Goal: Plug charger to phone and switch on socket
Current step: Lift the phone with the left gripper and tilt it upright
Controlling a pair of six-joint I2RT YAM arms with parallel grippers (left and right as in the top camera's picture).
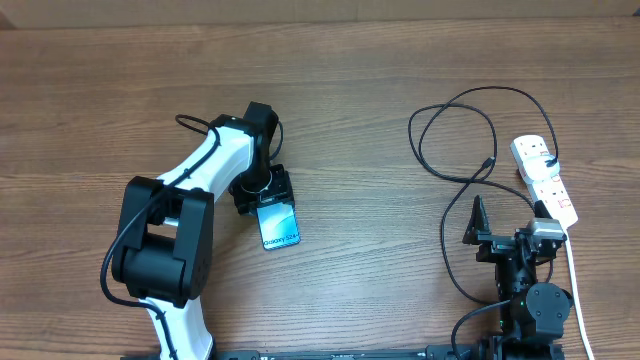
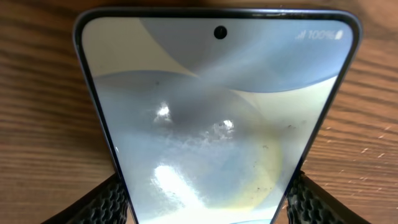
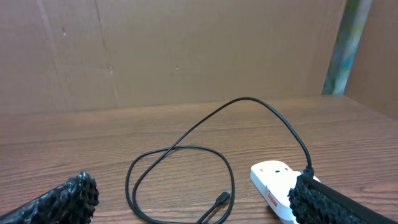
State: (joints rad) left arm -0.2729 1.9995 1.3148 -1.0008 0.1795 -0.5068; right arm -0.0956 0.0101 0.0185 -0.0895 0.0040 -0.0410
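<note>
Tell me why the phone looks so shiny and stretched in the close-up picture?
Left wrist view: the phone sits right under the lens, so its sides splay out, glare makes white blotches on the screen, and the left fingers blur. Overhead view: even light, soft shadows, the phone looks straight. Right wrist view: the right fingers blur, the charger is sharp.

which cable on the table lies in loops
The black charger: thin, lying in loops beside the socket. The white cord is thicker and runs nearly straight.

Left claw point(image 1: 262, 190) gripping, arm extended — right claw point(image 1: 512, 226) spread wide
</note>
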